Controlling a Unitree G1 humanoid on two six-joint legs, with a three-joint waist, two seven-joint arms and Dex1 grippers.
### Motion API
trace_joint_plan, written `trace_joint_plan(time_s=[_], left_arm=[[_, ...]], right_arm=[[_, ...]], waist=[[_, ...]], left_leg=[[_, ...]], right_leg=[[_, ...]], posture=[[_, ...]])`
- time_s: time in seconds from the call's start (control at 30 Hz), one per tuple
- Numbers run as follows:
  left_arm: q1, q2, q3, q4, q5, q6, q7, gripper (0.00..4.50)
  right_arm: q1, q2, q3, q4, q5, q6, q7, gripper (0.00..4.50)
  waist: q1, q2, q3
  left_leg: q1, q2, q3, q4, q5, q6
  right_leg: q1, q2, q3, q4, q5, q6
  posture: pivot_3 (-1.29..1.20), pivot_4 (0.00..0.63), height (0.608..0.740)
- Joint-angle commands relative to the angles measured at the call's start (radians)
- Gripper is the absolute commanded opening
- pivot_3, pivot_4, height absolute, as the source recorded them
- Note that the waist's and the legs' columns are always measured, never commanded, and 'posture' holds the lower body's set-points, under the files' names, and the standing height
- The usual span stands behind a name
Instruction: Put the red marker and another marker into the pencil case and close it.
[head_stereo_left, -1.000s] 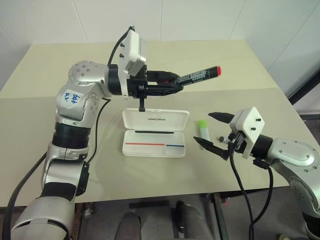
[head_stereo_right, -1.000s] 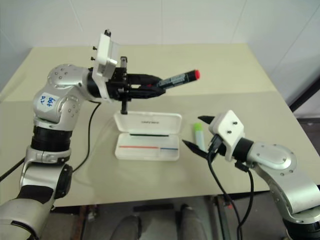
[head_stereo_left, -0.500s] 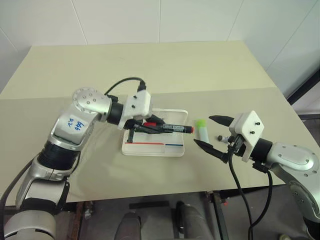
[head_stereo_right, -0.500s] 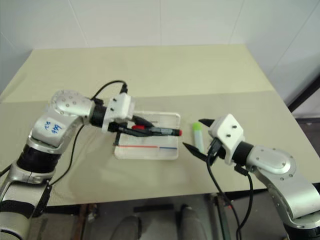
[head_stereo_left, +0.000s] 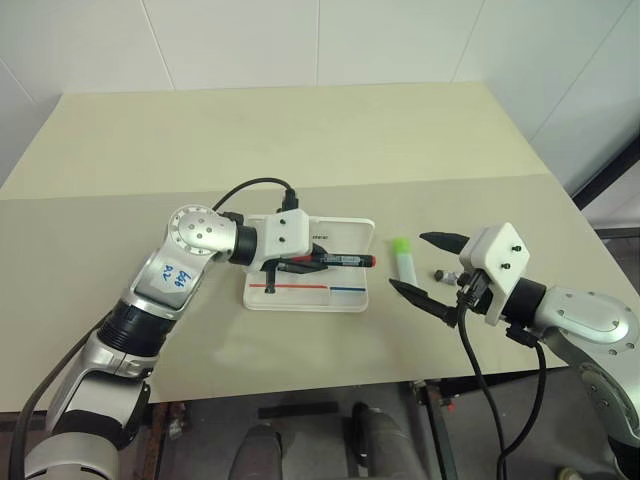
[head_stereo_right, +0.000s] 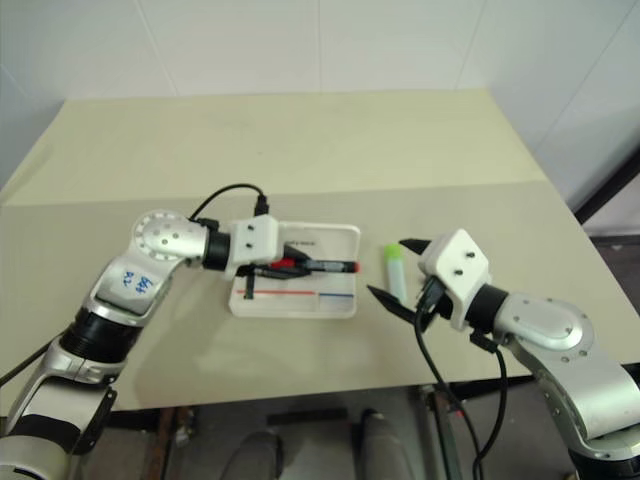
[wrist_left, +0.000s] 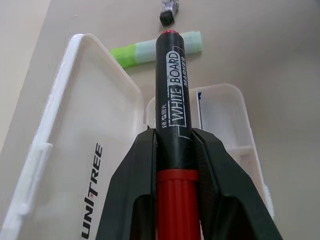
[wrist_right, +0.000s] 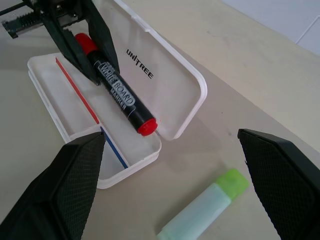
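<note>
Lowered from well above the table, the left gripper (head_stereo_left: 300, 262) now hangs just over the open pencil case (head_stereo_left: 310, 290), its two black fingers clamped on the red marker (head_stereo_left: 335, 260). That marker, a black whiteboard marker with red at both ends, lies nearly level across the case, its red tip toward the right. Whether it already touches the plastic cannot be told from the head views. The case sits flat on the tan table (head_stereo_left: 300, 140), lid folded away to the far side, tray on the near side with its red-and-blue stripe.

To the right of the case, apart from it, lies the other marker (head_stereo_left: 404, 260), stubby, pale, with a green cap at its far end. A tiny grey piece (head_stereo_left: 438, 274) rests just right of it. The right gripper (head_stereo_left: 428, 268) hovers near the green-capped marker with its fingers spread wide and nothing between them.

Judging by this, the step in hand is placing the red marker. Next, the left gripper probably needs to settle it in the tray rather than on the lid, then let go.

From the left wrist, the fingers (wrist_left: 135, 190) show pinching the barrel beside a red band, with the lid's lettering below. From the right wrist, the red tip seems to sit over the hinge line, between lid and tray, which the head views leave unclear.
</note>
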Motion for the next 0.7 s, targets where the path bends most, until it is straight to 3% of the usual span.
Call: trace_joint_plan(time_s=[0.03,0.7], left_arm=[[0.007,0.003,0.002,-0.005,0.044,-0.060,0.023,0.62],[0.033,-0.003,0.016,0.029,0.113,-0.113,0.070,0.62]], right_arm=[[0.003,-0.005,-0.046,-0.051,0.003,-0.004,-0.017,4.50],[0.002,-0.010,-0.056,-0.051,0.006,0.002,-0.017,4.50]], waist=[[0.000,0.000,0.000],[0.000,0.000,0.000]], left_leg=[[0.000,0.000,0.000,0.000,0.000,0.000],[0.006,0.000,0.008,0.001,0.000,0.001]], right_leg=[[0.000,0.000,0.000,0.000,0.000,0.000],[0.001,0.002,0.009,0.002,0.000,0.000]], posture=[[0.00,0.150,0.740],[0.00,0.150,0.740]])
